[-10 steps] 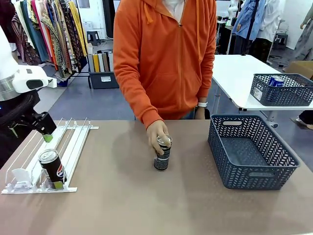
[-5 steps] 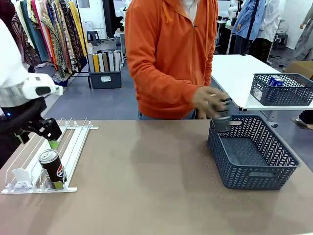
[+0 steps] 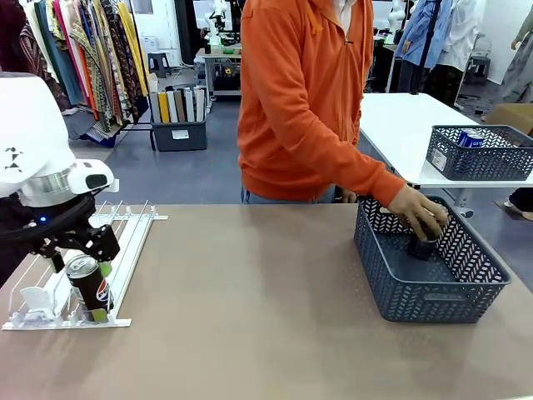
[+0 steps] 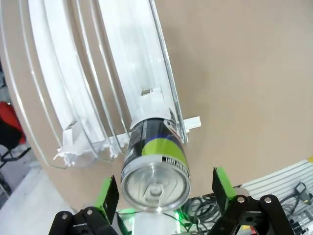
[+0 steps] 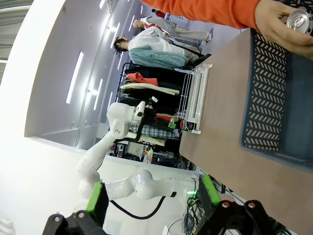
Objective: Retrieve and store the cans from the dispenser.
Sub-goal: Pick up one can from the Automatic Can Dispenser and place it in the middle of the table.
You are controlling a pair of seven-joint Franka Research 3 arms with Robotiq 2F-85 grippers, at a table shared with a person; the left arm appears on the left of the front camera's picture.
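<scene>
Between the green-padded fingers (image 4: 108,192) of the left claw (image 3: 81,265) stands a slim black drink can with a silver top (image 4: 155,169); the jaws are spread wide, one pad on each side of the can with a gap on both, so nothing is pinched; a second ago this claw hung higher up the lanes, behind the can, and it has since come down to straddle it; below the claw the can stands at the low end of the flat white wire-and-plastic dispenser (image 3: 129,237), where it stood before; well off to the claw's right, across the brown table (image 3: 250,317), the person's hand (image 3: 415,208) holds a second black can (image 3: 422,243) inside the dark blue-grey mesh basket (image 3: 433,292); a second ago that hand gripped this can upright on the table's middle, and half a second ago carried it at the basket's rim; the right claw (image 5: 151,196) has its pads spread with nothing between them, well apart from the basket.
</scene>
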